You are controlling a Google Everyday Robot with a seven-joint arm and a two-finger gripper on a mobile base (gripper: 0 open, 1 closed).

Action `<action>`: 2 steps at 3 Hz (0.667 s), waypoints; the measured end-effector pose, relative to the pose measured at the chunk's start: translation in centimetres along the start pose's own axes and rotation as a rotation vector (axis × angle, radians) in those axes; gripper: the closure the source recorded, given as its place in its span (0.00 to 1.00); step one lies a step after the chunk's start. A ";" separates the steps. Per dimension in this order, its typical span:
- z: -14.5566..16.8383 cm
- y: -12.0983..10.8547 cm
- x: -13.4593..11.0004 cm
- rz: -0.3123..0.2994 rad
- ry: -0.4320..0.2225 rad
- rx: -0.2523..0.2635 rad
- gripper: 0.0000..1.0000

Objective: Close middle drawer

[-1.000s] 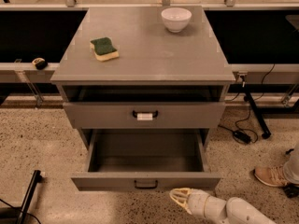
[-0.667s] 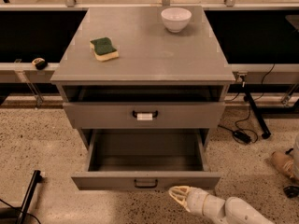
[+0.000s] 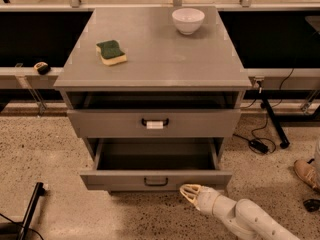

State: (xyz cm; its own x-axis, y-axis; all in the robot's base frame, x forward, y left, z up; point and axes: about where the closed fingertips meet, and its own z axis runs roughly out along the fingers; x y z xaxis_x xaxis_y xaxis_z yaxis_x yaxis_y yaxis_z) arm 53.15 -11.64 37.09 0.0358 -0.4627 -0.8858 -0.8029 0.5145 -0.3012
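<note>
Since a moment ago the gripper (image 3: 188, 192) has crept in toward the middle drawer (image 3: 156, 164). It now sits at the lower edge of that drawer's front, just right of its black loop handle (image 3: 156, 181). Whether it touches the front I cannot tell, but the claw is closed. Its white arm (image 3: 240, 216) reaches in low from below and to the right of the drawer, slanting up and to the left. The drawer stands pulled well out. Just above it, the drawer with the white tag (image 3: 155, 123) is slightly out too. Higher still, on the grey cabinet top (image 3: 165, 64), a green-and-yellow sponge (image 3: 111, 52) lies at the left and a white bowl (image 3: 188, 20) at the back right. Speckled floor (image 3: 60, 184) spreads around the drawer, with black cables (image 3: 260, 143) to its right and a brown shoe (image 3: 306, 173) farther right.
</note>
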 end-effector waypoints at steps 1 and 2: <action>2.0 -2.4 0.2 -0.005 -0.026 0.017 1.00; 4.1 -5.1 0.0 -0.011 -0.053 0.020 1.00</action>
State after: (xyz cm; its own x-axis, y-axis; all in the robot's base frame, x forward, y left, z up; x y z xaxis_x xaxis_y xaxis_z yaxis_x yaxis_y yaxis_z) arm 59.71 -11.36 37.17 0.0763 -0.4295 -0.8999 -0.7900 0.5246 -0.3173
